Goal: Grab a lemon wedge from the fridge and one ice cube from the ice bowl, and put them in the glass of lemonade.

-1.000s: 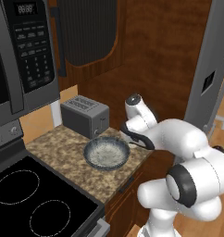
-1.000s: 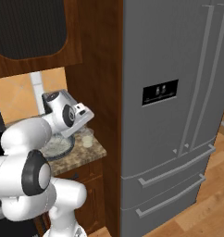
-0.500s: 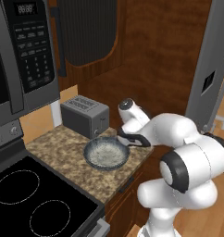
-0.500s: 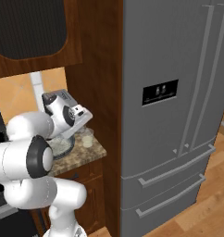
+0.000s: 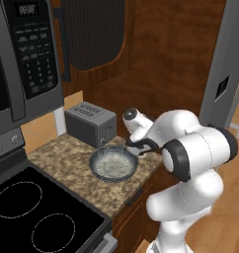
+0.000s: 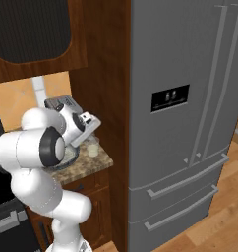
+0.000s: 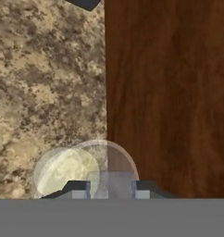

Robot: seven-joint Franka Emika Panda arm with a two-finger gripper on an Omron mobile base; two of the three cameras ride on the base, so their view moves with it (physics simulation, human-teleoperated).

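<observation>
Hand (image 7: 111,189): narrowly parted on a pale translucent cube | over glass of lemonade (image 7: 84,171) | fridge (image 6: 190,98) shut | release pending, apparently.

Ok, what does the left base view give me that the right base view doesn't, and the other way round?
Left base view: the microwave and the black cooktop. Right base view: the fridge from the front, with dispenser panel, handles and drawers, and the glass of lemonade on the counter edge. Both: the toaster, the ice bowl and the granite counter.
</observation>
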